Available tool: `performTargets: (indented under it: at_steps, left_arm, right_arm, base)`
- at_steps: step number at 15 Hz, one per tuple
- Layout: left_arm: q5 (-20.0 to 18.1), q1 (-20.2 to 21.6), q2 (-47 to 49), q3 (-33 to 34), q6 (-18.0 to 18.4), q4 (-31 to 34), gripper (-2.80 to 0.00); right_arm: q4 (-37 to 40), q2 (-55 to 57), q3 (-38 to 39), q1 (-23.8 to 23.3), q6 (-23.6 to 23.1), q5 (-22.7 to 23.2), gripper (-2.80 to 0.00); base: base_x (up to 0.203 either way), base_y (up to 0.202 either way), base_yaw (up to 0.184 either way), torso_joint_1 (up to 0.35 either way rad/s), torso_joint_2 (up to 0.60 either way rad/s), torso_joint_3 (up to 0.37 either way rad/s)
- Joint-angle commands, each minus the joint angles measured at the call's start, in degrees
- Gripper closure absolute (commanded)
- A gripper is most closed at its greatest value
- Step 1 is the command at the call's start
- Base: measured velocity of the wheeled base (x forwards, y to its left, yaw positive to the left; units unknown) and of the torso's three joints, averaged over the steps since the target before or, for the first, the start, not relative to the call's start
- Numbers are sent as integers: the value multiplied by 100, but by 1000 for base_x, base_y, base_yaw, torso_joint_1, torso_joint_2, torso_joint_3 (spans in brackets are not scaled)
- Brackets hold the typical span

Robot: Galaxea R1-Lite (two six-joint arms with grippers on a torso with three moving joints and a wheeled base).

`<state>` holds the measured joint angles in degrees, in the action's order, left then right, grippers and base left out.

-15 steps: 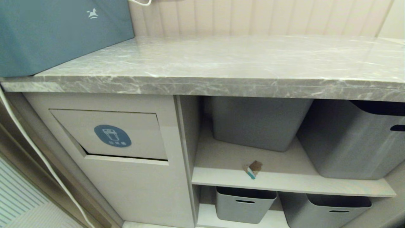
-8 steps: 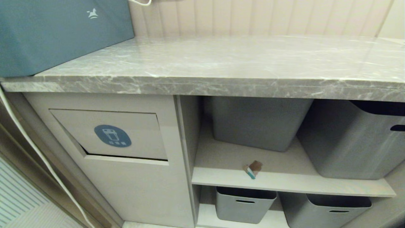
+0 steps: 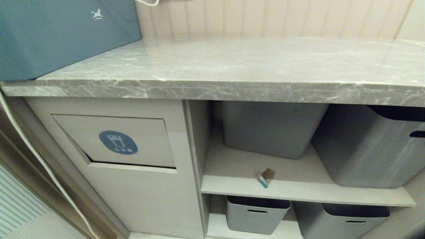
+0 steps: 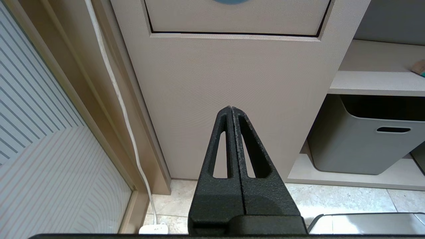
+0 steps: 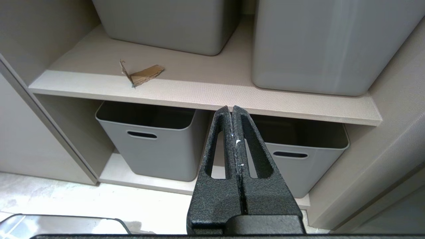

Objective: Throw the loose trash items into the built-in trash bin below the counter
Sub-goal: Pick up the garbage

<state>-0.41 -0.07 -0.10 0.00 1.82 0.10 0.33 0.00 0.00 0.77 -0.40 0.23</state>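
teal bag (image 3: 63, 36) on counter (image 3: 232, 66) far left. below it, built-in trash bin (image 3: 116, 141), flap nearly flush. left gripper (image 4: 231, 111) before bin front, jaws pressed together, empty. cardboard scrap (image 3: 265, 176) on middle shelf (image 3: 298, 192), near front edge, beside grey tubs (image 3: 272, 127). right gripper (image 5: 231, 111) before lower tubs, jaws together, empty.

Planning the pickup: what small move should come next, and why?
Probably open the right gripper and ease it toward the cardboard scrap on the shelf: it is shut, empty, short of the scrap, which lies loose.
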Motion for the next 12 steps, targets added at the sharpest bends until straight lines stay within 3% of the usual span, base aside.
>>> performTargets:
  at_steps: [1, 3, 9, 12]
  left_arm:
    - [-1, -1, -7, 0, 3, -1, 0]
    - [6, 4, -8, 0, 3, -1, 0]
    - [6, -1, -8, 0, 12, -1, 0]
    - [6, -1, -8, 0, 2, -1, 0]
  right_arm:
    - [2, -9, 0, 2, 5, 3, 0]
    - [-5, -11, 0, 2, 5, 3, 0]
    - [-7, -9, 0, 2, -4, 3, 0]
    - [-7, -9, 0, 2, -4, 12, 0]
  base:
    - [0, 0, 0, 0, 0, 0]
    - [-63, 0, 1, 5, 2, 1]
    - [-194, 0, 2, 1, 3, 5]
    - [-40, 0, 1, 1, -2, 1]
